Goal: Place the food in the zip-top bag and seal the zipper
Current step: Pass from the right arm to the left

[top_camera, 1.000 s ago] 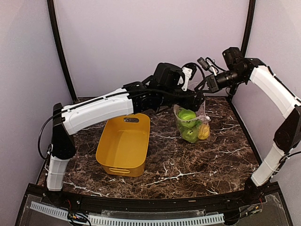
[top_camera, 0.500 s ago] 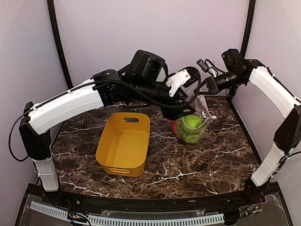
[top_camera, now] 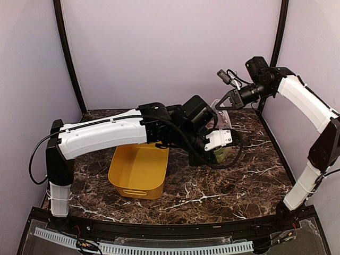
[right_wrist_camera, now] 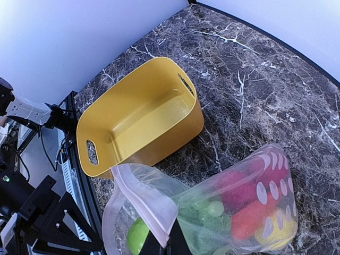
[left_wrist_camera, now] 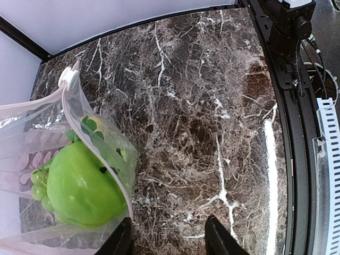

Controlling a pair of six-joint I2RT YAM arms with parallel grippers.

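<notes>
Stretching across the top view, the left arm [top_camera: 106, 133] hides most of the zip-top bag [top_camera: 224, 121], 3 o'clock from the yellow tub [top_camera: 135, 172]; the right gripper [top_camera: 219, 104] pinches its top. Left wrist: left gripper [left_wrist_camera: 169, 236] spread apart over the marble table [left_wrist_camera: 212, 106], bagged food [left_wrist_camera: 79, 186] at 9 o'clock. Right wrist: jaws clamped at the zipper [right_wrist_camera: 146, 204], tub at 11 o'clock.

Landmark: the tub [top_camera: 135, 178], standing on the table [top_camera: 223, 186], left of centre. The zip-top bag [right_wrist_camera: 212, 212] is right of the tub and apart from it. The food [right_wrist_camera: 241, 204] lies inside the bag, gathered at its lower end. The right gripper [top_camera: 218, 105] pinches the bag's upper edge, above and right of the tub. The left gripper [left_wrist_camera: 169, 241], fingers apart, sits right of the tub, just beside the bag's near side.
</notes>
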